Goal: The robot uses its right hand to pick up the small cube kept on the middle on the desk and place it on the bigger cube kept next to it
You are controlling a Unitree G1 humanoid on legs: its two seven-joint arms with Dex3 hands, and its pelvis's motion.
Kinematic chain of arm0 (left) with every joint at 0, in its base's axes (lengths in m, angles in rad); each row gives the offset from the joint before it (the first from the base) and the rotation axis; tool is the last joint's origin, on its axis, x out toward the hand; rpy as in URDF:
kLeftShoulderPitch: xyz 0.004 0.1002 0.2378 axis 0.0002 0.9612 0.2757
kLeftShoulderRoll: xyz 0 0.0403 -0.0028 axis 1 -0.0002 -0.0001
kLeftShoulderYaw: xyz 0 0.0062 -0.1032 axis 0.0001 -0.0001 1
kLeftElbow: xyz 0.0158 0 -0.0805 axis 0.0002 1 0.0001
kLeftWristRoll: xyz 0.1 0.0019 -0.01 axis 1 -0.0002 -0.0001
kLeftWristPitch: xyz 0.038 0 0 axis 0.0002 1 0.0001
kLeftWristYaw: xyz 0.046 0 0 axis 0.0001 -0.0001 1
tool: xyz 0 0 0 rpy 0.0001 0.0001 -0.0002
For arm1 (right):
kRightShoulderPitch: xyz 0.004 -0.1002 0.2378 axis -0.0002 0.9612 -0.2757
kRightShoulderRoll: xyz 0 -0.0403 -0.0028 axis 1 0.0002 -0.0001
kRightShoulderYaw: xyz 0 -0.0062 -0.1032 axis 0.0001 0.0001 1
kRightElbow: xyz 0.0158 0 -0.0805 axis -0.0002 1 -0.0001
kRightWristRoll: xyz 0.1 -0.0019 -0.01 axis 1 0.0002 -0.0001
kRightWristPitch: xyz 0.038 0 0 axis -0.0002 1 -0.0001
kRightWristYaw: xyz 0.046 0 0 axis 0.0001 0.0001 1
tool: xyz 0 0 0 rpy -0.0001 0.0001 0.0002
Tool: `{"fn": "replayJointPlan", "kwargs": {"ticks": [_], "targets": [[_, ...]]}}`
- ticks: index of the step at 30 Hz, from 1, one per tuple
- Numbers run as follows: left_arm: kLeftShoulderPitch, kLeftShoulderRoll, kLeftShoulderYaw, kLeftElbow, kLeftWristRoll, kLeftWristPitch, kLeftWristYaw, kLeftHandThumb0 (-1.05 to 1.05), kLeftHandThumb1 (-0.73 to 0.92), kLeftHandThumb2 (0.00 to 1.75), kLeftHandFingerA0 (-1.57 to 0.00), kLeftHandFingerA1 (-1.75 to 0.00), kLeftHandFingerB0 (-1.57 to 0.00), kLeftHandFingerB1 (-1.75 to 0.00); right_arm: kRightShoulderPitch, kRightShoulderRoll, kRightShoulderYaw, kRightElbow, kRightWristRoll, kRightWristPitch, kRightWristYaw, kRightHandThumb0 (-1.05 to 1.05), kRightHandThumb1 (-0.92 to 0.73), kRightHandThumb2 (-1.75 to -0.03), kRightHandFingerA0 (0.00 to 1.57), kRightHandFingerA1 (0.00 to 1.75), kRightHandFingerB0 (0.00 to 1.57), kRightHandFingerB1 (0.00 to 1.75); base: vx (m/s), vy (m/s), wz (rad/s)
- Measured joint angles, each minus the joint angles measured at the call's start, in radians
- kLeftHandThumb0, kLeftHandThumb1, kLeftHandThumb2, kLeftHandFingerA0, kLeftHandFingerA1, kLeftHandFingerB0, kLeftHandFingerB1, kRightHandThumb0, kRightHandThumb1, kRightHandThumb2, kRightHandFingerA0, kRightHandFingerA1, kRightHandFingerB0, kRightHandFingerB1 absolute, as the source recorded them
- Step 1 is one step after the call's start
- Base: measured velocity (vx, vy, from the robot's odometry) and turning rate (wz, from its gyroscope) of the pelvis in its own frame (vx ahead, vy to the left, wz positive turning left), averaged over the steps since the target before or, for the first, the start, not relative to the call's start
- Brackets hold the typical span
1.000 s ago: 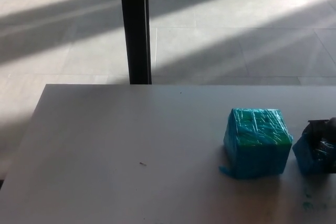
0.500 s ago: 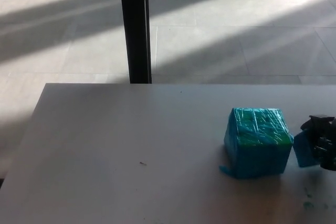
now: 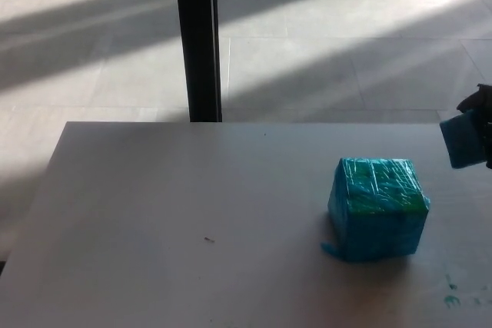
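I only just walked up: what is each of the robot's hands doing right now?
Left hand: not in view.
Right hand: at the picture's right edge, closed on the small blue cube, lifted off the desk, up and right of the bigger cube.

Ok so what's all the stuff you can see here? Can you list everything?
big cube: one, teal-blue with green showing under shiny wrap, sitting on the desk toward the right side.
small cube: one, blue, lifted off the desk at the right edge of the picture, up and to the right of the big cube, partly cut off.
desk: one, pale grey, fills the lower half of the picture.
post: one, black, standing upright on the floor behind the desk.
floor: pale tiles with bands of sunlight and shadow.
right hand: one, black, at the right edge, holding the small cube; mostly out of frame.
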Motion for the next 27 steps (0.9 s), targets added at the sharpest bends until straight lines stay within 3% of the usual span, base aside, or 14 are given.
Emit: {"fn": "replayJointPlan", "kwargs": {"ticks": [3,9,14,15,17,18,19,20,24,26,27], "targets": [[0.0,0.0,0.0,0.0,0.0,0.0,0.0,-0.81,0.82,0.65,-0.38,-0.47,-0.29,-0.36,-0.022,-0.002,-0.019,-0.021,0.012,-0.002,0.042,-0.17,-0.66,-0.86,0.92,1.33,0.9,0.91,0.0,0.0,0.0],[0.0,0.0,0.0,-0.002,0.0,0.0,0.0,-0.83,0.82,0.65,-0.4,-0.46,-0.31,-0.36,-0.038,-0.002,-0.03,-0.093,0.034,-0.002,0.127,-0.17,-0.68,-0.86,0.91,1.37,0.88,0.93,0.0,0.0,0.0],[0.0,0.0,-0.001,-0.003,0.0,0.0,0.0,-0.83,0.81,0.62,-0.36,-0.46,-0.26,-0.35,-0.038,0.006,-0.029,-0.186,0.048,0.001,0.197,-0.21,-0.68,-0.83,0.84,1.49,0.84,1.07,0.0,0.0,0.0],[0.0,0.0,-0.001,-0.003,0.0,0.0,0.0,-0.81,0.81,0.64,-0.38,-0.47,-0.27,-0.36,-0.038,0.01,-0.028,-0.208,0.051,0.001,0.214,-0.24,-0.65,-0.75,0.84,1.48,0.85,0.91,0.0,0.0,0.0],[-0.001,0.0,-0.001,-0.003,0.0,0.0,0.0,-0.81,0.81,0.64,-0.38,-0.47,-0.27,-0.36,-0.038,0.015,-0.022,-0.247,0.056,0.001,0.242,-0.24,-0.65,-0.75,0.84,1.48,0.85,0.91,0.0,0.0,0.0],[-0.002,0.0,-0.001,-0.003,0.0,0.0,0.0,-0.82,0.82,0.63,-0.37,-0.46,-0.28,-0.36,-0.038,0.017,-0.019,-0.267,0.058,0.002,0.257,-0.18,-0.62,-0.83,0.93,1.39,0.91,0.9,0.0,0.0,0.0],[-0.003,0.0,-0.001,-0.003,0.0,0.0,0.0,-0.81,0.81,0.64,-0.39,-0.47,-0.28,-0.36,-0.038,0.019,-0.016,-0.286,0.061,0.002,0.272,-0.19,-0.61,-0.8,0.94,1.36,0.92,0.91,0.0,0.0,0.0],[-0.004,0.0,-0.001,-0.002,0.0,0.0,0.0,-0.81,0.81,0.64,-0.39,-0.47,-0.28,-0.37,-0.038,0.021,-0.013,-0.301,0.063,0.003,0.285,-0.21,-0.62,-0.83,0.9,1.46,0.91,0.98,0.0,0.0,0.0],[-0.006,0.0,0.0,-0.001,0.0,0.0,0.0,-0.82,0.82,0.62,-0.37,-0.44,-0.27,-0.35,-0.036,0.025,0.006,-0.364,0.069,0.008,0.343,-0.19,-0.62,-0.82,0.85,1.56,0.86,1.12,0.0,0.0,0.0],[-0.007,0.0,0.0,-0.001,0.0,0.0,0.0,-0.83,0.82,0.62,-0.37,-0.45,-0.26,-0.35,-0.033,0.025,0.016,-0.394,0.071,0.012,0.371,-0.2,-0.63,-0.85,0.88,1.5,0.88,1.05,0.0,0.0,0.0],[-0.007,0.0,0.0,0.001,0.0,0.0,0.0,-0.83,0.82,0.65,-0.37,-0.46,-0.27,-0.36,-0.031,0.025,0.02,-0.411,0.071,0.015,0.389,-0.17,-0.63,-0.83,0.86,1.53,0.85,1.15,0.0,0.0,0.0]]}}
